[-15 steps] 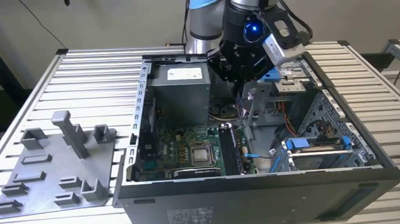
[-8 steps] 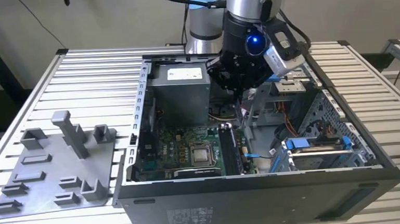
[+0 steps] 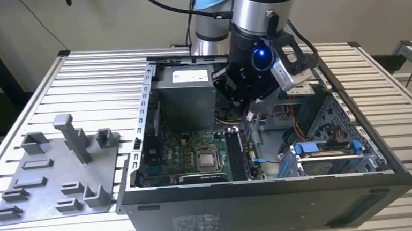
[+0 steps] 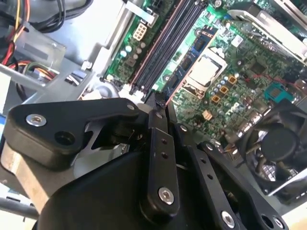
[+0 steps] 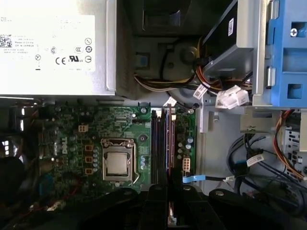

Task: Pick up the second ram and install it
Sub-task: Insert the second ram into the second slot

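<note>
Black gripper (image 4: 159, 103) hangs clenched over the slots (image 5: 156, 143); the memory stick (image 5: 167, 143) seems to stand edge-up there, grasped or not unclear. Misaligned pressing could jam it or bend the board (image 5: 72, 143).

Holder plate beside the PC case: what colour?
The holder plate is plain grey; the exterior view shows it best.

Second ram (image 5: 169, 213), a thin flat memory stick seen edge-on with a brownish edge showing, is pinched in the gripper (image 5: 169, 191), above and in line with the black motherboard slots (image 5: 158, 143).
</note>
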Controlling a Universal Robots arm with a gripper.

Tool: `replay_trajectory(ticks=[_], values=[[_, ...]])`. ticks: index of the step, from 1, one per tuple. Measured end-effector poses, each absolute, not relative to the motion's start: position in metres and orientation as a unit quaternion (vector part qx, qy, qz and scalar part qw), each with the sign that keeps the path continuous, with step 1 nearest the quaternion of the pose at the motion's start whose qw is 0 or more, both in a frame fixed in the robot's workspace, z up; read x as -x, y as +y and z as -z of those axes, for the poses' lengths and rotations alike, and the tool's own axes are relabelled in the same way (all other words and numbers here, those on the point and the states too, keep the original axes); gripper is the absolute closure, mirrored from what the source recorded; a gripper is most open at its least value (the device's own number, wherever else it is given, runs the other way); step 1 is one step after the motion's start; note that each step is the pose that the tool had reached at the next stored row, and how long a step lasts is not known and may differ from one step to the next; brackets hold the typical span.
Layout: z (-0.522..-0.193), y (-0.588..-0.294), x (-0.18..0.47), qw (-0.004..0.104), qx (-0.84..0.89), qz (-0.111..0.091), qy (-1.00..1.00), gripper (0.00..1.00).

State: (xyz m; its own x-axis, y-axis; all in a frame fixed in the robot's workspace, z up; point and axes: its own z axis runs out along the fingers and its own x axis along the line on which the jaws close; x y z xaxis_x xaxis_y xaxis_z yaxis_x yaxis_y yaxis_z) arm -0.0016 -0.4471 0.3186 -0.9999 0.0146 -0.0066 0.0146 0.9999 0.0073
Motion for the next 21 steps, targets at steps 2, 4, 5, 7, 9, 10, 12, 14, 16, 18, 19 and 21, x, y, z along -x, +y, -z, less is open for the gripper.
replay_trajectory(ticks=[2,4,5,7,9,10,12,14,16,18,19,21], values=[[-0.315,-0.448,0.002,0.003,-0.007,-0.004,1.000,0.86],[-0.311,-0.449,0.003,0.003,-0.007,-0.004,1.000,0.86],[-0.309,-0.449,0.004,0.003,-0.007,-0.004,1.000,0.86],[-0.306,-0.449,0.006,0.003,-0.007,-0.004,1.000,0.86],[-0.302,-0.449,0.008,0.003,-0.007,-0.004,1.000,0.86],[-0.300,-0.449,0.008,0.003,-0.007,-0.004,1.000,0.86],[-0.297,-0.449,0.009,0.003,-0.007,-0.004,1.000,0.86],[-0.293,-0.449,0.009,0.003,-0.007,-0.004,1.000,0.86],[-0.289,-0.449,0.009,0.003,-0.007,-0.004,1.000,0.86],[-0.286,-0.449,0.010,0.003,-0.007,-0.004,1.000,0.86],[-0.284,-0.449,0.010,0.003,-0.007,-0.004,1.000,0.86],[-0.280,-0.449,0.012,0.003,-0.009,-0.004,1.000,0.86]])
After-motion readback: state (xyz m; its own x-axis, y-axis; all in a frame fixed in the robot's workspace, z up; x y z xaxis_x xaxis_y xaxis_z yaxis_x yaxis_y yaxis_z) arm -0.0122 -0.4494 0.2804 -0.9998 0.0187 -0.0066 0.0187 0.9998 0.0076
